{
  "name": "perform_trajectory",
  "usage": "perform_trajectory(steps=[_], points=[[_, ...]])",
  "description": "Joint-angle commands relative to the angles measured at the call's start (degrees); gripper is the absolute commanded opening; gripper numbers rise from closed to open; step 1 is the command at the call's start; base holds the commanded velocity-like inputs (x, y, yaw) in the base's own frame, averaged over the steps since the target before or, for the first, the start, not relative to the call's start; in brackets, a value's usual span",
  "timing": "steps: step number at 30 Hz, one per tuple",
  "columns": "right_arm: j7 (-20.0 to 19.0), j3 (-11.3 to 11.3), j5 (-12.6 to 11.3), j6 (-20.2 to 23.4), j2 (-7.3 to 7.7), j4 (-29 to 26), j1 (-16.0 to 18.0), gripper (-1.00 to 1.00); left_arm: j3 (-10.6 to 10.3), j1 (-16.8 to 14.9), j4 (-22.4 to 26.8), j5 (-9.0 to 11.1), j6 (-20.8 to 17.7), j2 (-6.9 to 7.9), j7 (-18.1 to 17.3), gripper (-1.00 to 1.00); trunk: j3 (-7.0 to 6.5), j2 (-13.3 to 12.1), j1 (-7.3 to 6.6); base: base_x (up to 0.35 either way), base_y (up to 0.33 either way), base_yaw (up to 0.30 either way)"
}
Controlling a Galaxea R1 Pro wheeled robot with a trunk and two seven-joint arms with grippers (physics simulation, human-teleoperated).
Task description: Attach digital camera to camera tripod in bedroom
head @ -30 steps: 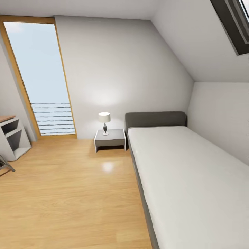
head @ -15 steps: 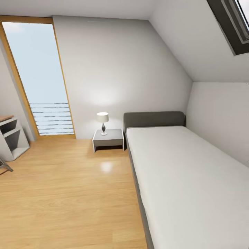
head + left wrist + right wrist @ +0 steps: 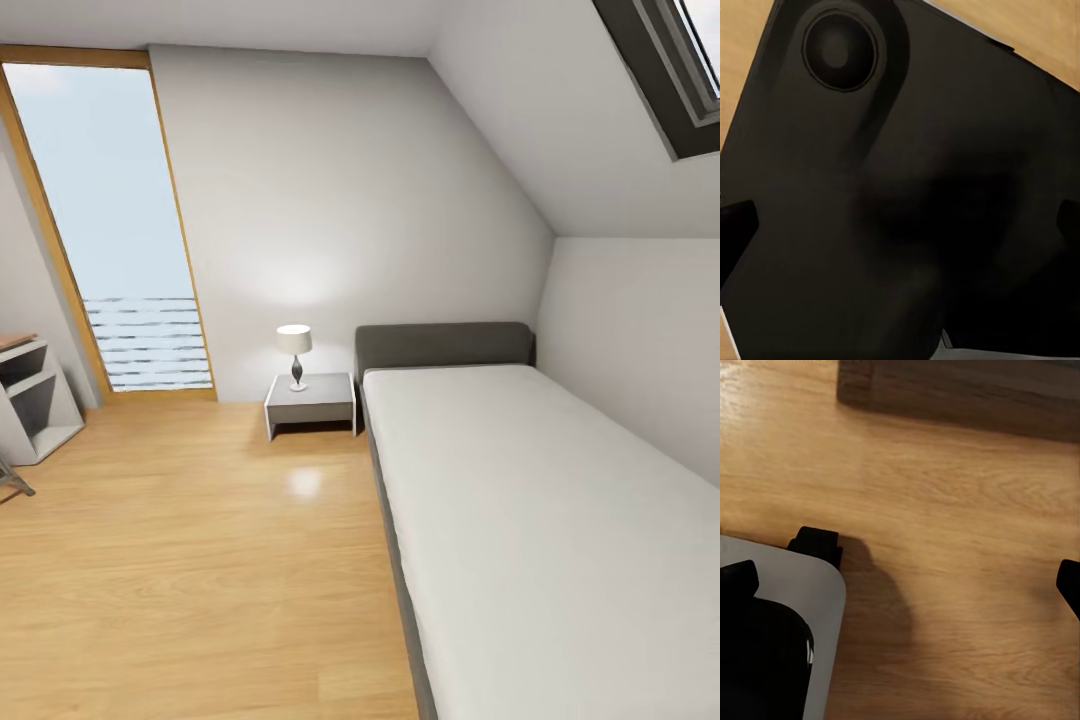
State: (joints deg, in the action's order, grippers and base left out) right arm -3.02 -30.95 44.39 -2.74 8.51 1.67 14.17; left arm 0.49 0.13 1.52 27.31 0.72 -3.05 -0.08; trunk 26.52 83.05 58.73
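**Moving through the bedroom with both grippers empty: turn back left to find the tripod**

Your left gripper is open and holds nothing. Your own black body shows behind the two fingertips, a round joint cover is near the top, and wood floor shows behind it. Your right gripper hangs over the floor with its fingers spread and nothing between them.

The head view looks across the light wood floor at the grey bed, the nightstand with its lit lamp, and the tall wood-framed window. The wood tabletop of the desk sits at the left edge. Just below it is a thin dark strut; it could be a tripod leg, but too little of it shows to tell.

To do this step well, swing the base left toward that strut. Keep the left arm steady and tucked so the camera does not slip or clip the desk. Leave the right gripper free to brace the tripod head once you arrive. Stop well short, so both arms can reach.

Compared with a second ago, the nightstand, the window and the strut all sit a little further left in the head view. The camera has turned slightly right; the furniture has not moved.
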Motion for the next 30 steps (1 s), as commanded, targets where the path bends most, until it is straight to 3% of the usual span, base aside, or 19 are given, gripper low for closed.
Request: perform_trajectory(steps=[1, 7, 10, 14, 17, 23, 24, 27, 28, 30], points=[[-0.04, -0.46, 0.29, -0.29, 0.04, 0.16, 0.06, 1.00, 0.01, 0.00, 0.07, 0.24, 0.08, 0.02, -0.01, 1.00, 0.05, 0.03, 0.00, 0.000, -0.003, 0.000], [-0.70, 0.17, 3.05, -0.09, -1.04, 0.12, 0.06, 1.00, -0.12, -0.03, 6.88, 0.16, -1.82, 2.34, 0.16, 1.00, 0.05, 0.03, 0.00, 0.000, 0.000, 0.000], [-0.97, 0.81, 5.12, 0.19, -2.09, 0.01, 0.06, 1.00, -0.11, -0.04, 12.02, 0.20, -4.64, 4.02, 0.14, 1.00, 0.05, 0.03, 0.00, 0.000, 0.000, 0.000], [-2.73, 1.33, 6.86, 1.17, -3.69, -0.74, -0.11, 1.00, -0.06, -0.04, 21.04, 0.29, -12.13, 6.77, 0.07, 1.00, 0.05, 0.03, 0.00, 0.000, 0.000, 0.000], [-6.48, 1.50, 7.57, 3.11, -5.11, -1.60, 0.24, 1.00, 0.02, -0.08, 29.26, 0.52, -19.77, 8.70, 0.08, 1.00, 0.05, 0.03, 0.00, 0.000, 0.000, 0.000], [-21.17, 1.63, 8.08, 9.19, -7.67, -5.11, 3.74, 1.00, 1.12, -1.08, 44.38, 2.70, -33.70, 11.08, 0.19, 1.00, 0.05, 0.03, 0.00, 0.000, 0.000, 0.000], [-27.45, 1.60, 8.00, 10.92, -8.30, -7.67, 4.95, 1.00, 2.33, -2.31, 47.98, 3.72, -37.17, 11.42, 0.22, 1.00, 0.05, 0.03, 0.00, 0.000, 0.000, 0.000], [-37.20, 1.50, 7.82, 12.81, -8.97, -13.39, 6.00, 1.00, 4.52, -4.97, 51.38, 5.31, -41.17, 11.62, 0.22, 1.00, 0.05, 0.03, 0.00, 0.000, 0.000, 0.000], [-43.63, 1.44, 7.68, 13.80, -9.30, -18.37, 6.39, 1.00, 5.71, -7.26, 52.44, 6.22, -43.08, 11.62, 0.23, 1.00, 0.05, 0.03, 0.00, 0.000, 0.000, 0.000], [-49.62, 1.38, 7.49, 14.86, -9.67, -23.94, 6.64, 1.00, 6.50, -9.72, 52.69, 6.89, -44.34, 11.60, 0.24, 1.00, 0.05, 0.03, 0.00, 0.000, 0.000, 0.000]])
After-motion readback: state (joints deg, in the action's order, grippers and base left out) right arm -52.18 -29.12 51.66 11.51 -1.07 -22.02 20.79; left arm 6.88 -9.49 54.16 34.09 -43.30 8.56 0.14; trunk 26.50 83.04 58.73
